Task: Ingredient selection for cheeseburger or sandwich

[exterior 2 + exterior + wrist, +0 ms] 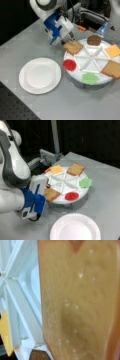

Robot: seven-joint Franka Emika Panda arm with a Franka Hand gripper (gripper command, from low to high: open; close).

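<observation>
The ingredients lie in a divided white tray [93, 60]: two toast squares [72, 47] [112, 69], a dark patty [94, 40] and a yellow cheese square [113, 50]. My gripper [70, 37] hangs right over the toast square [51, 194] at the tray's edge nearest the arm, its fingertips at or just above it. That toast [80, 302] fills the wrist view, with the cheese [5, 335] at the left edge. The other toast [75, 169] and the cheese [56, 169] sit on the far side. No cheeseburger or sandwich is in view.
A red disc [69, 64] and a green leafy piece [90, 78] also lie in the tray. A white paper plate [40, 75] sits on the grey table beside the tray, also seen in a front view's bottom [75, 227]. Clamps and a post stand behind the tray.
</observation>
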